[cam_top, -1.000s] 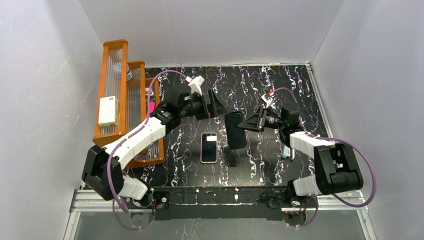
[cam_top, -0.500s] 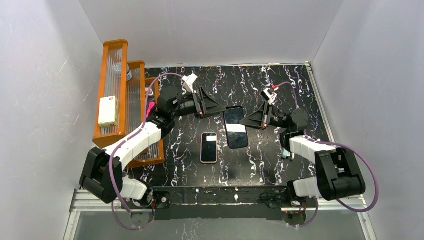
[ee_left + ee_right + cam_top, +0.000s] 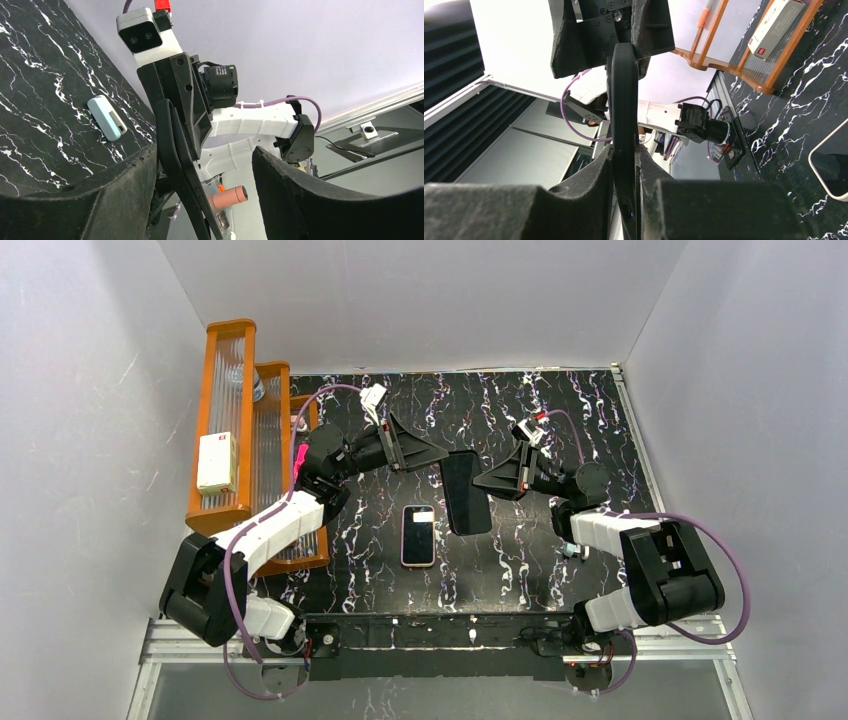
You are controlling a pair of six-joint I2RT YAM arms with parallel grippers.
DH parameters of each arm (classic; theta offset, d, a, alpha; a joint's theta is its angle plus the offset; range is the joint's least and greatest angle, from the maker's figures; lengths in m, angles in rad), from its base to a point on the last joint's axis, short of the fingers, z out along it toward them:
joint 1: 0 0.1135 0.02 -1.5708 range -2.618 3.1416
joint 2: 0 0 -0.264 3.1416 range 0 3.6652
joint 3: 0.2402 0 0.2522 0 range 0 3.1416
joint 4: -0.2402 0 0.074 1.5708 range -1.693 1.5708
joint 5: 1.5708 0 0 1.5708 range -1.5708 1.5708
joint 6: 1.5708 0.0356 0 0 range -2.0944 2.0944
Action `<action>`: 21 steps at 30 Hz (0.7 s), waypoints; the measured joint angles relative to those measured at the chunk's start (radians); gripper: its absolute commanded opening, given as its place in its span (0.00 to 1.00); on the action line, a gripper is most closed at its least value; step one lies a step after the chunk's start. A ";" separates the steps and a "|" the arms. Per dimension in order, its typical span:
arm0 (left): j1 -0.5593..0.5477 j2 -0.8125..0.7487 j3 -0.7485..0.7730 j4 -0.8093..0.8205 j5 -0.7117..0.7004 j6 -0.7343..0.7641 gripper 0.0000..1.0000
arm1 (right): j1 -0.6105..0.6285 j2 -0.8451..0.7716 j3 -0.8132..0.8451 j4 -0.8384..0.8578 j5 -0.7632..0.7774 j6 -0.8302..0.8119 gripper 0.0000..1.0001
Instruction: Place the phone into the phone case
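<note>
1. The right gripper [image 3: 480, 483], right of centre in the top view, is clamped on the phone [image 3: 465, 495] and holds it above the marbled table [image 3: 540, 405].
2. The left gripper [image 3: 441, 454] sits just upper left of the phone. Its fingers [image 3: 310, 200] are spread wide, with the phone's upper edge between them.
3. A second phone lies flat on the table at lower left of the phone, its pink rim facing up, apart from both grippers.
</note>
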 measured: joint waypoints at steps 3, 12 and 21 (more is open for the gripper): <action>-0.004 0.002 -0.003 0.025 -0.003 -0.010 0.60 | 0.002 0.002 0.000 0.018 0.008 0.018 0.01; -0.033 0.026 -0.025 0.040 -0.023 -0.031 0.09 | 0.006 0.002 -0.001 0.051 0.018 0.020 0.01; -0.033 0.066 -0.038 0.040 -0.040 -0.073 0.00 | -0.002 0.002 -0.025 0.045 0.022 -0.015 0.23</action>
